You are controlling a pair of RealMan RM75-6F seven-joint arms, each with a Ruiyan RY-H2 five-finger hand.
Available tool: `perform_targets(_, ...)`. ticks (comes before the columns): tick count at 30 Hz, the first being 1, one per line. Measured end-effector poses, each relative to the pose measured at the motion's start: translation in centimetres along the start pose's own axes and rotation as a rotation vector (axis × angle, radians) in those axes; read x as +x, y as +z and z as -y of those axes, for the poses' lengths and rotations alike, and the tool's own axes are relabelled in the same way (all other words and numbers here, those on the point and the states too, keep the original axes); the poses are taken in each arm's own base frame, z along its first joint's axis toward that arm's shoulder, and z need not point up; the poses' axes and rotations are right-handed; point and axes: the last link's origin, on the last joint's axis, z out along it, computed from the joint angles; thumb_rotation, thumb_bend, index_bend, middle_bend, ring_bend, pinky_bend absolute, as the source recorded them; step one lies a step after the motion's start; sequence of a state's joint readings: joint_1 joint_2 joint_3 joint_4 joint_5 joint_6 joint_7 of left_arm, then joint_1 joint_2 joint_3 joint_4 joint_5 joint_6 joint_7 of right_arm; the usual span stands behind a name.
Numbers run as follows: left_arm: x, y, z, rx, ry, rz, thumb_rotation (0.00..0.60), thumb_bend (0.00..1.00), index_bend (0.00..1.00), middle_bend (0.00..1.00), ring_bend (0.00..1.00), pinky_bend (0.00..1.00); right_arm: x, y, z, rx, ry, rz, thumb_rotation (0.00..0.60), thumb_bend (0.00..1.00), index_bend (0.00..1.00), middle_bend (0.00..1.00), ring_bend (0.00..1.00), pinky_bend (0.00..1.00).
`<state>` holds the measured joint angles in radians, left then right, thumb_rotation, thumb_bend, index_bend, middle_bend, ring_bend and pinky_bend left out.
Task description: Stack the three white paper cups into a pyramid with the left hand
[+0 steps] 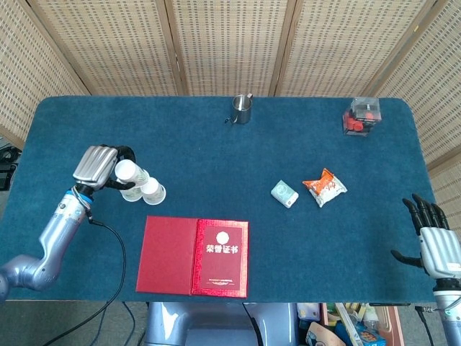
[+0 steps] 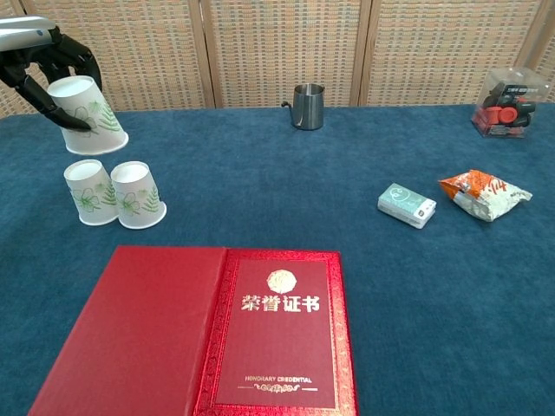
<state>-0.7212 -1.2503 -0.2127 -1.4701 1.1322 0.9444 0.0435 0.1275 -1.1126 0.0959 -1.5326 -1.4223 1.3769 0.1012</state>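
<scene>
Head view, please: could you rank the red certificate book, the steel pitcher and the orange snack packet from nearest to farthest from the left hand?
From the left hand:
1. Red certificate book, at the near edge, lower right of the hand.
2. Steel pitcher, at the far edge, mid-table.
3. Orange snack packet, well across on the right side.
</scene>
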Motion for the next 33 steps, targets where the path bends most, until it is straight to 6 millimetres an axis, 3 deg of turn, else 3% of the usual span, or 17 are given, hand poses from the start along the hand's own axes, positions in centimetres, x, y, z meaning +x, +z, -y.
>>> perform_targets(11,-1.3,0.1,2.2,0.033,0.006,0.018,0.6,0.11,0.48,0.51,0.5,0.41,0.0,0.0,0.0,-0.004,-0.003,-0.003,0.6,0.0,0.0,0.0,0.0,0.0)
perform_targets(25,-3.3,1.1,1.4,0.016,-0.034,0.048,0.6,0.11,0.48,0.49,0.49,0.41,0.2,0.0,-0.2,-0.007,0.007,-0.003,0.6,0.0,0.0,0.0,0.0,0.0)
perform_targets(29,-3.5,1.2,1.3,0.012,-0.042,0.063,0.6,0.11,0.42,0.38,0.37,0.32,0.2,-0.1,-0.2,-0.007,0.009,-0.003,0.6,0.0,0.0,0.0,0.0,0.0)
perform_targets(33,-3.4,1.1,1.5,0.014,-0.04,0.078,0.6,0.11,0.27,0.09,0.1,0.16,0.3,-0.1,-0.3,-0.007,0.009,-0.004,0.6,0.0,0.0,0.0,0.0,0.0)
